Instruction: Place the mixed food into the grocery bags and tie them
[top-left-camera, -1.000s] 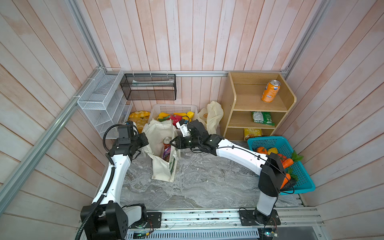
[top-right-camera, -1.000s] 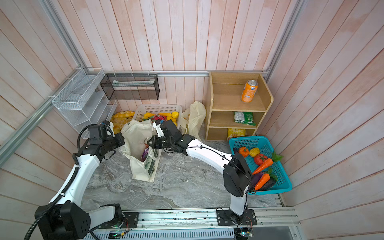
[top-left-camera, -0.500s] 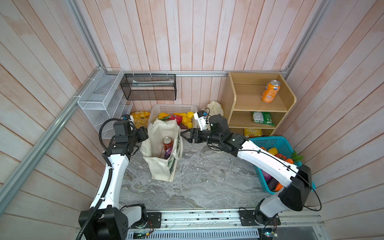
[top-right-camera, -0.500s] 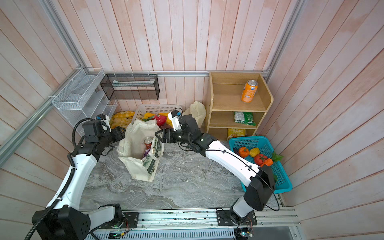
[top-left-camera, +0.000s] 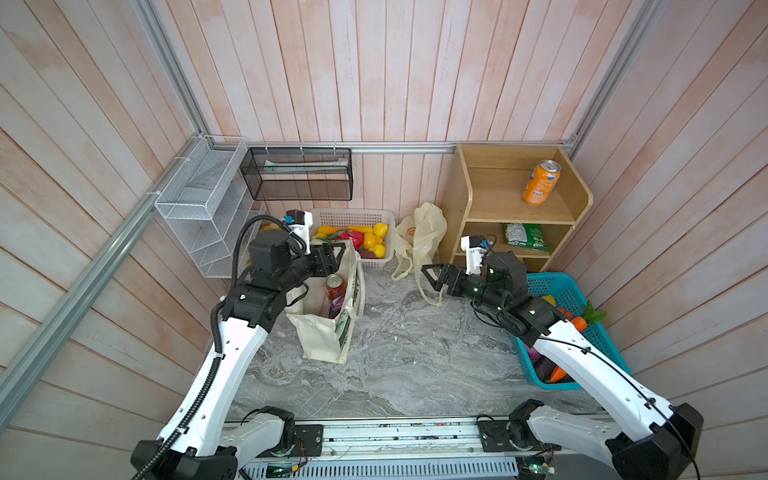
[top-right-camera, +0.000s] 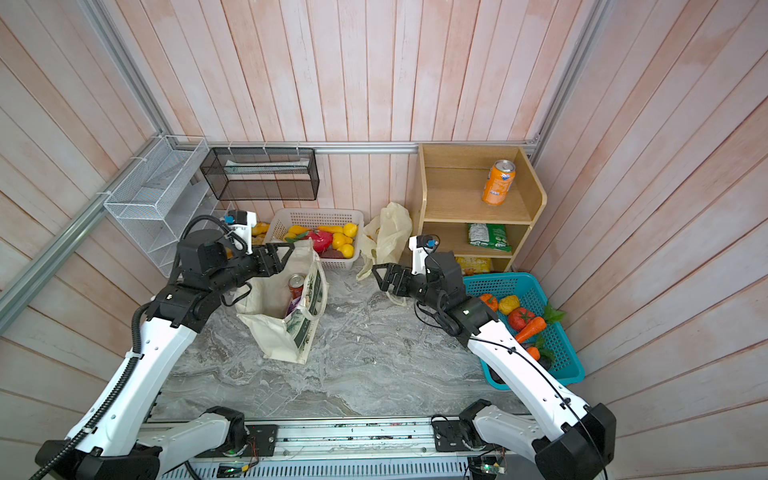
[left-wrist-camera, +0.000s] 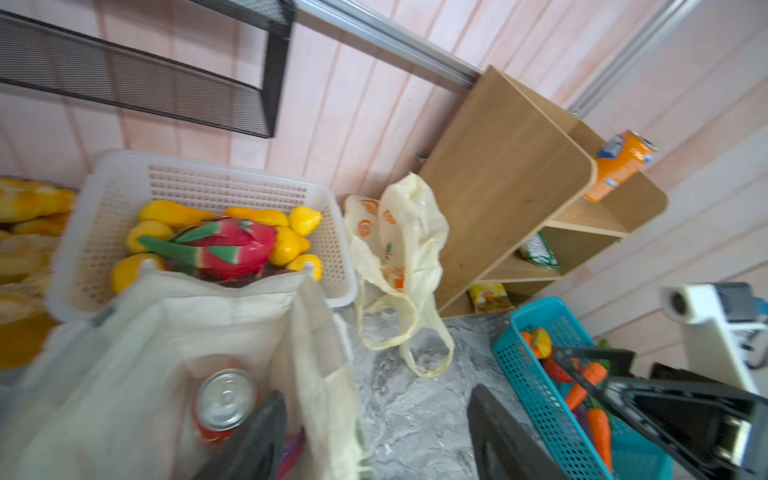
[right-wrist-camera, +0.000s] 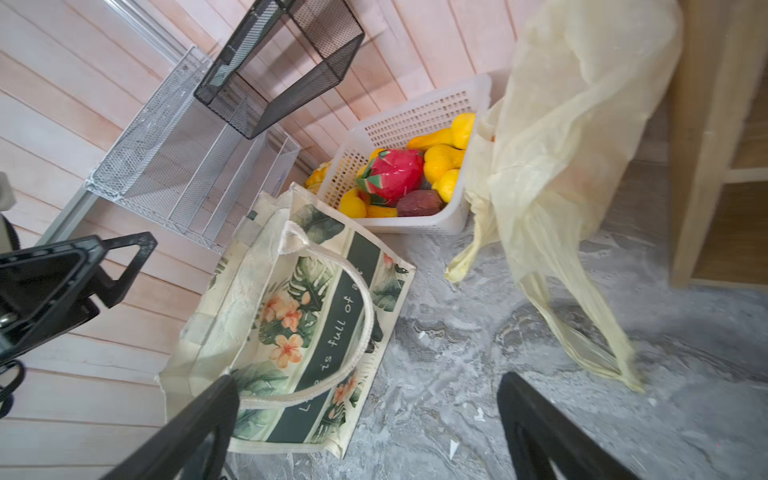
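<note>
Open marble tabletop (top-left-camera: 407, 365) lies in front of the cloth tote (top-left-camera: 324, 336), which stands upright with the red can (top-left-camera: 335, 286) and purple packet (top-left-camera: 336, 309) inside. The left gripper (top-left-camera: 334, 257) hangs at the tote's far rim, jaws spread and empty. The right gripper (top-left-camera: 430, 282), wide apart and also empty, is near the slumped plastic bag (top-left-camera: 422, 232). Carrots (top-right-camera: 530, 328) lie in the blue basket (top-right-camera: 561, 365).

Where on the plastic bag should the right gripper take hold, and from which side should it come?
Probably the loop handle. The plastic bag slumps beside the shelf, its body loose and crumpled, but this handle trails out onto the table as a narrow strip. The open right gripper is beside it, so come from above, jaws across the strip.
</note>
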